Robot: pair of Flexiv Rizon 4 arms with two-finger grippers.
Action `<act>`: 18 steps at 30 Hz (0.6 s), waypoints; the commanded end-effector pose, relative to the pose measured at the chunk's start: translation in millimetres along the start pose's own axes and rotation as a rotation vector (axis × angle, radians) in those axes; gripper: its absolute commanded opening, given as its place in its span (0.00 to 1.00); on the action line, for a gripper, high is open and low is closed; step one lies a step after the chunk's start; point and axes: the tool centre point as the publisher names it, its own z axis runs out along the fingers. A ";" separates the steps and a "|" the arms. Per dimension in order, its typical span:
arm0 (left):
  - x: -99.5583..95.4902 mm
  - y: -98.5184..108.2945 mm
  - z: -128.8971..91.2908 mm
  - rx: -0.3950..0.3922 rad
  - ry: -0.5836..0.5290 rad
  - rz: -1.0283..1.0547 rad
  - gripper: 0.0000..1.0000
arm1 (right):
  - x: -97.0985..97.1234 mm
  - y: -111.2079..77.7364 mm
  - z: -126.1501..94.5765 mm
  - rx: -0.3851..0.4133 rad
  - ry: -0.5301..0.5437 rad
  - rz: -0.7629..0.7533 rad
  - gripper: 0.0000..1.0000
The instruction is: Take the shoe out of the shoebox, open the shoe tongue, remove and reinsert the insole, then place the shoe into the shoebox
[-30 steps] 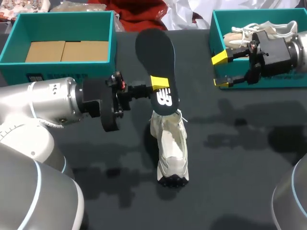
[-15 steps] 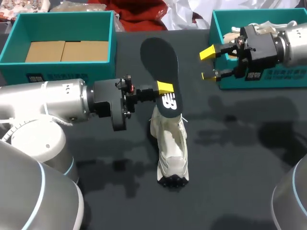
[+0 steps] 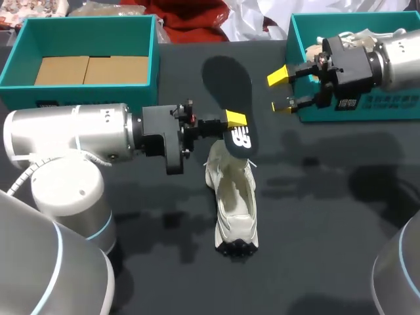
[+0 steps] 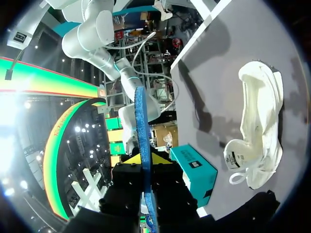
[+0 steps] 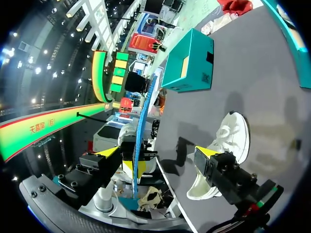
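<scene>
Head view: left jaws clamp insole (image 3: 228, 98) above shoe (image 3: 235, 197), right jaws gape empty beside shoebox (image 3: 394, 110).

The raised insole (image 3: 230, 92) stands between the left hand (image 3: 236, 123) and right hand (image 3: 279, 92); table (image 3: 328, 216) right of the shoe (image 3: 235, 197) allows passage.

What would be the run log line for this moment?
left gripper: shut on insole | right gripper: open | shoe: on table

A teal box (image 3: 98, 92) sits at the far left corner of the black table (image 3: 328, 230). Two flat brown cardboard sheets (image 3: 90, 69) lie side by side inside it.
</scene>
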 end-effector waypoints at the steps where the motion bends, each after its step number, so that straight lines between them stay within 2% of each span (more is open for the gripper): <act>1: 5.6 5.2 25.5 0.006 0.012 0.009 0.00 | 3.8 0.5 11.8 0.006 -0.013 -0.016 1.00; 12: 10.2 10.8 29.3 -0.011 0.017 0.030 0.00 | 4.9 -5.0 30.3 0.024 0.013 -0.031 1.00; 14: 10.5 11.1 29.4 -0.012 0.018 0.032 0.00 | 5.3 -5.4 33.2 0.026 0.020 -0.036 0.92; 18: 12.7 10.9 30.6 -0.010 0.019 0.048 0.00 | 6.8 -5.2 38.8 0.025 0.037 -0.040 0.87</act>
